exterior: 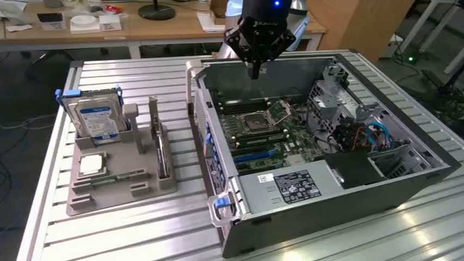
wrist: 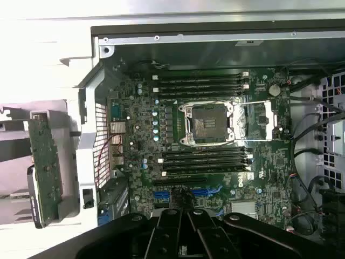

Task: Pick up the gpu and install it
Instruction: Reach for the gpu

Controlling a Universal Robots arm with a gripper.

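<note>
The gpu (exterior: 161,149) stands on edge in a slot of the grey holder tray (exterior: 145,190), at the exterior view's left of the open computer case (exterior: 406,179). In the wrist view the gpu (wrist: 44,167) shows its green circuit board face beside the case wall. My gripper (exterior: 254,73) hangs above the far end of the case, well apart from the gpu, shut with nothing between its fingers. The wrist view has the gripper (wrist: 186,218) over the motherboard (wrist: 140,162), close to the blue expansion slots (wrist: 207,192).
A silver hard drive with a blue label (exterior: 98,122) stands in the tray, with a processor chip (exterior: 91,163) and a memory stick (exterior: 116,178) lying beside it. The case holds a CPU socket (exterior: 259,119), cables (exterior: 359,136) and a power supply (exterior: 294,185). A desk (exterior: 145,27) stands behind.
</note>
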